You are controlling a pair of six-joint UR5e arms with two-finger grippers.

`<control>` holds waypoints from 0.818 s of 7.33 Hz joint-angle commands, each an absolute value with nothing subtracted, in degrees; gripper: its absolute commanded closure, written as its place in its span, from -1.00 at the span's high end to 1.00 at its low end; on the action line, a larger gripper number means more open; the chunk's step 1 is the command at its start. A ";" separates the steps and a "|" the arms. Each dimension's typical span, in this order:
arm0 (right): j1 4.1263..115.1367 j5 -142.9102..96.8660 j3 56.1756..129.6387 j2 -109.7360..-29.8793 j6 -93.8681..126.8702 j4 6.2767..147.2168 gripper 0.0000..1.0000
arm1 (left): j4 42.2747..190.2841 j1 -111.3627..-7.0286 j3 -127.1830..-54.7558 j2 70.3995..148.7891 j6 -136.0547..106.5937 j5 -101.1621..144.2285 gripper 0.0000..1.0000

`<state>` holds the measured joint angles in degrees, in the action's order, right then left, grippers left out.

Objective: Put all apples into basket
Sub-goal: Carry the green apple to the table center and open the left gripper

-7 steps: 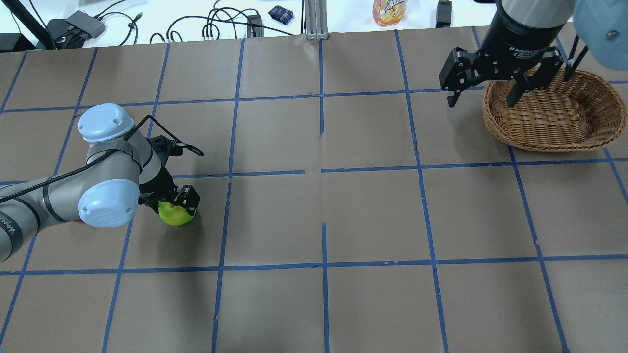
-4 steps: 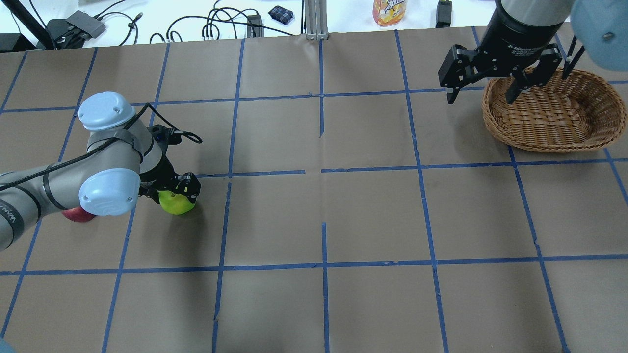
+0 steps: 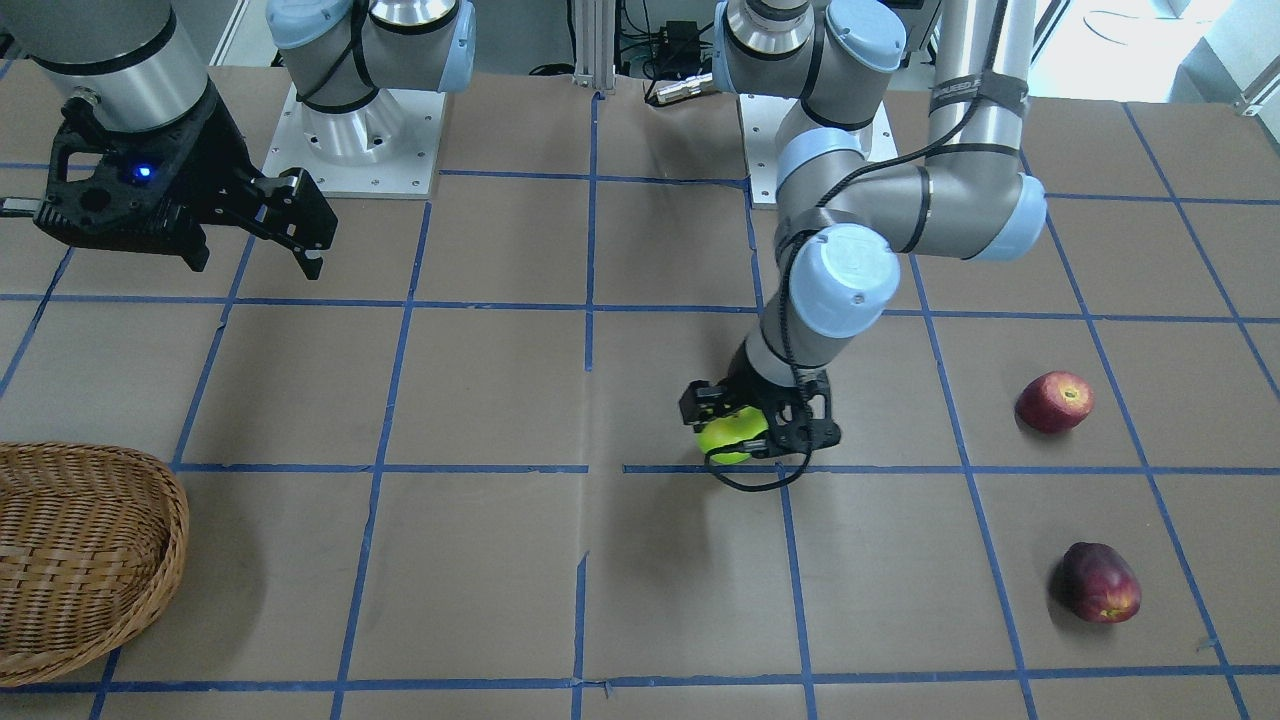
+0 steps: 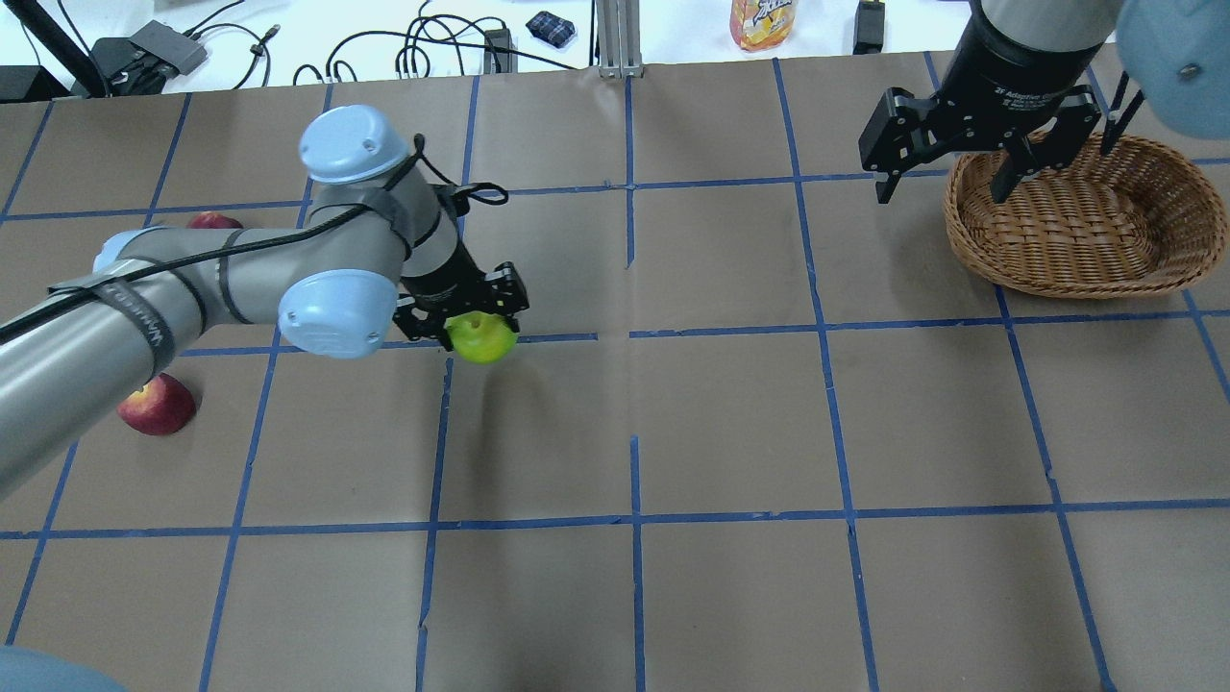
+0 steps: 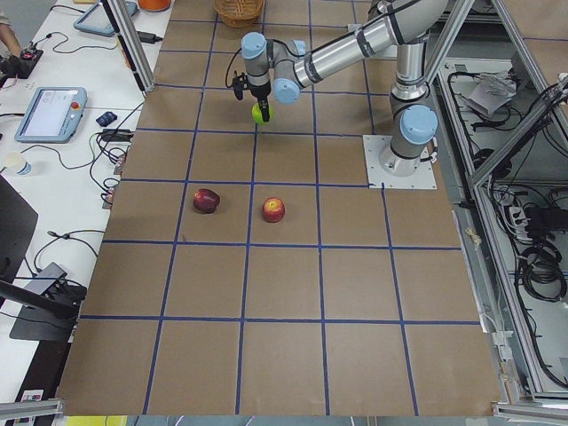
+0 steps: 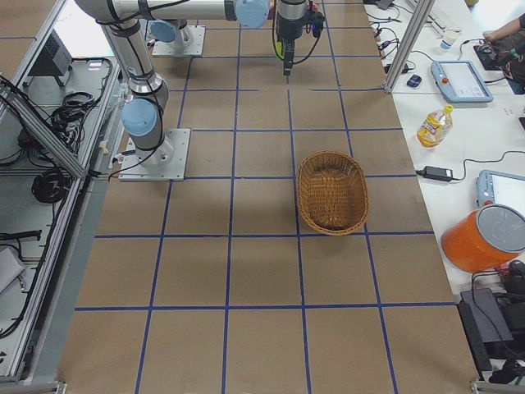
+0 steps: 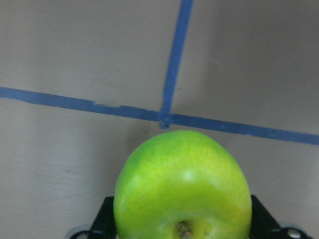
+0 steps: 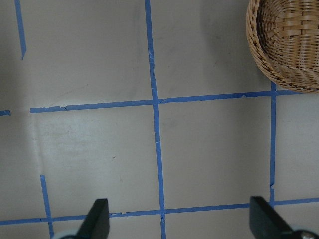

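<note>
My left gripper (image 4: 471, 332) is shut on the yellow-green apple (image 4: 482, 338) and holds it above the table near the middle-left; the apple fills the left wrist view (image 7: 182, 184). The red apple with a yellowish end (image 4: 157, 405) and the dark maroon apple (image 3: 1099, 582) lie on the table behind the left arm. The wicker basket (image 4: 1086, 284) sits at the far right and looks empty. My right gripper (image 4: 942, 197) hangs open and empty above the table to the left of the basket.
The table is brown paper with a blue tape grid (image 4: 634, 332). A juice bottle (image 4: 762, 21), cables (image 4: 432, 48) and small devices lie beyond the far edge. The two arm bases (image 3: 350, 120) stand at the robot's side.
My left gripper has lifted the yellow-green apple and carried it right and farther from the robot. This uncovered both red apples. The right gripper has hardly moved.
</note>
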<state>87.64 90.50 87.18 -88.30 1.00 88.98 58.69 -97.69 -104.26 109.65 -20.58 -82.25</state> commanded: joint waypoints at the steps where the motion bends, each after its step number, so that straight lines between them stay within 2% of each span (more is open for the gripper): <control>1: 87.45 90.70 87.19 -88.24 0.79 88.77 1.00 | 58.10 -106.67 -96.01 116.34 -29.16 -79.63 -0.53; 3: 87.19 90.61 87.28 -87.46 1.49 89.20 1.00 | 57.75 -109.24 -95.36 119.87 -29.36 -80.15 -0.29; 4: 87.19 90.53 87.28 -86.58 1.41 88.95 1.00 | 57.74 -109.25 -95.36 119.88 -29.36 -80.33 0.44; 5: 87.19 90.70 87.28 -85.01 0.62 88.16 1.00 | 57.83 -109.16 -94.75 119.19 -29.18 -80.42 0.99; 6: 87.19 90.62 87.19 -84.03 0.70 89.02 1.00 | 58.79 -108.73 -94.75 117.44 -28.22 -83.12 1.00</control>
<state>87.21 90.63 87.26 -85.42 0.88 88.63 58.04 -109.00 -94.96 118.89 -29.00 -81.01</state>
